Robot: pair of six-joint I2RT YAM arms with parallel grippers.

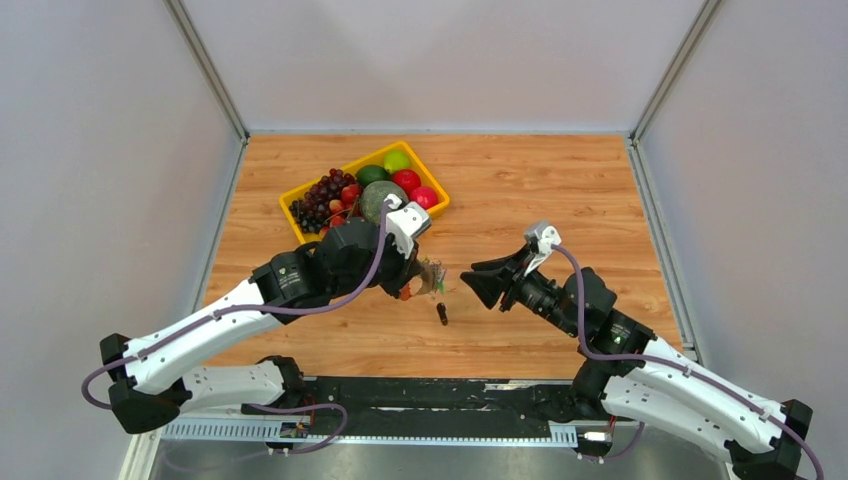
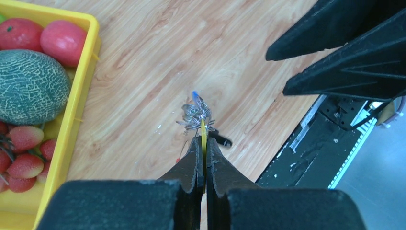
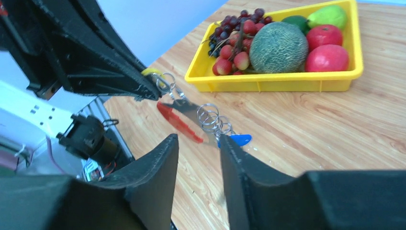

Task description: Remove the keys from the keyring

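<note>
white shells and black joints on both arms [image 1: 200, 335], purple cable [image 1: 381, 245] running along each, black wedge-shaped fingers [image 3: 153, 187], small white block [image 1: 408, 225] at each wrist

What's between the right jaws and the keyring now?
Nothing. In the top view only bare table shows between the right jaws and the keyring.

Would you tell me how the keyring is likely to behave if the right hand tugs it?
Probably floppy: the keyring dangles as loose linked loops from the shut left hand, so it should swing and twist. Likely light, since one fingertip pinch carries it. The red tag may well flap aside.
</note>
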